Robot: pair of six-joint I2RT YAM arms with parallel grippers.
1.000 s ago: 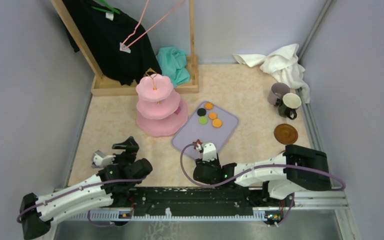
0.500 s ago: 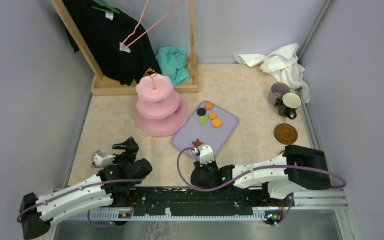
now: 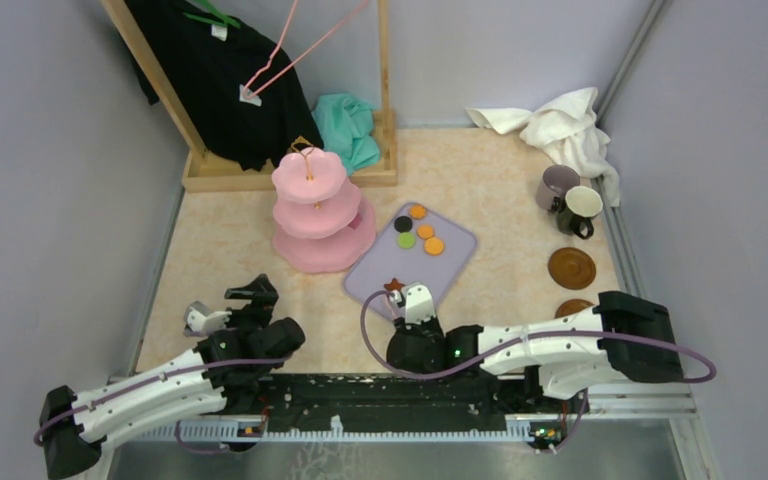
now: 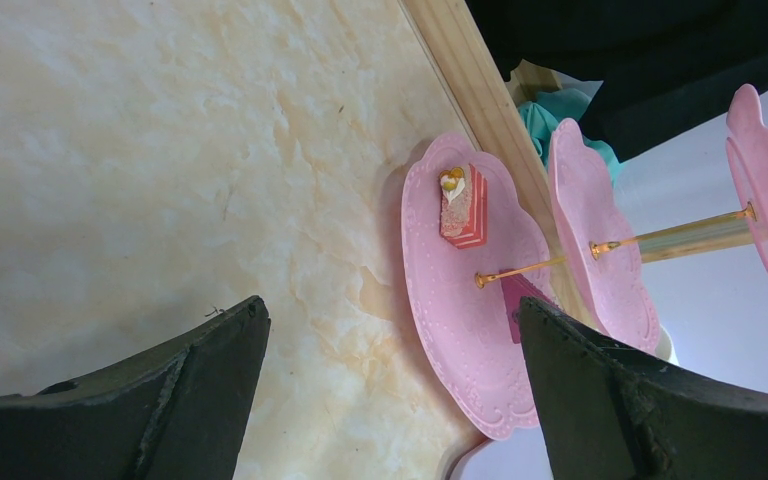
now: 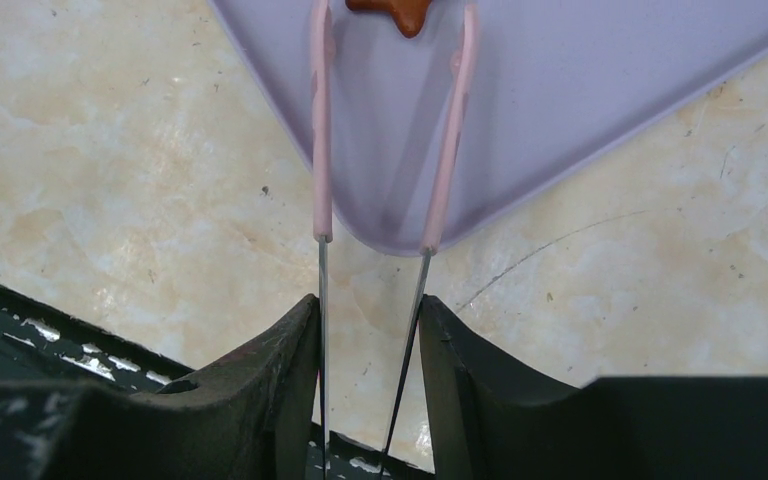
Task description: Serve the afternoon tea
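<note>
Sweets first, I'd judge. Overhead, the brown star (image 3: 395,286) sits at the lilac tray's (image 3: 455,262) seven-o'clock corner, with the tiered stand (image 3: 312,215) at ten o'clock from it. Left wrist: left gripper (image 4: 390,308) spread, empty. Right wrist: right gripper (image 5: 368,310) pinches pink tongs (image 5: 322,150) straddling the star; next, squeeze and lift.

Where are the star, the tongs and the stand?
star (image 5: 391,11), right wrist view, on its brown body at the picture's top edge.
tongs (image 5: 321,130), right wrist view, on one pink arm.
stand (image 3: 326,182), top view, on its top tier.
</note>
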